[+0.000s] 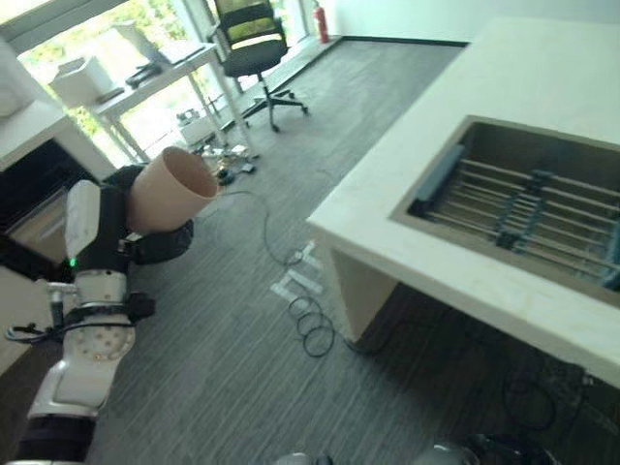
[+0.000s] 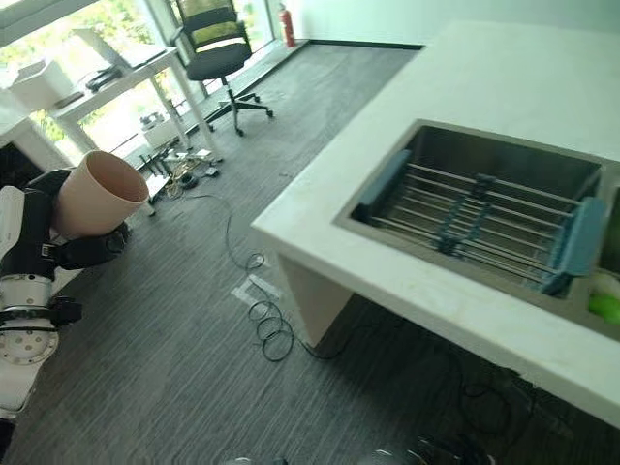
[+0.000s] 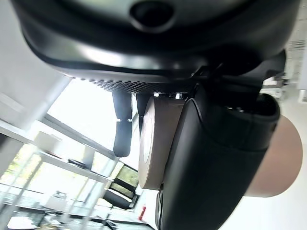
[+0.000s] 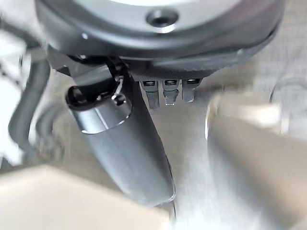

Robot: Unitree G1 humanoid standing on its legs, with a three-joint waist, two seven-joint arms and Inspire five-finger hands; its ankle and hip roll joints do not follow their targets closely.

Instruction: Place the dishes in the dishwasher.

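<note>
A tan cup (image 1: 172, 189) is tipped sideways at the far left, its open mouth facing the counter. My left hand (image 1: 155, 242) is shut on it, dark fingers curled round its side. The left wrist view shows the cup's base (image 3: 152, 139) pressed against the thumb (image 3: 216, 167). The dishwasher (image 1: 523, 208) is a well sunk into the white counter (image 1: 504, 87) at the right, holding a wire rack (image 2: 484, 218) with blue end pieces. The cup hangs over the floor, well to the left of the counter. My right hand (image 4: 124, 148) hangs over grey carpet, thumb straight, holding nothing.
A black office chair (image 1: 254, 48) and a white desk (image 1: 155, 73) with boxes stand at the back left by the windows. Cables (image 1: 310, 329) coil on the carpet by the counter's corner. Something green (image 2: 605, 305) lies at the right of the rack.
</note>
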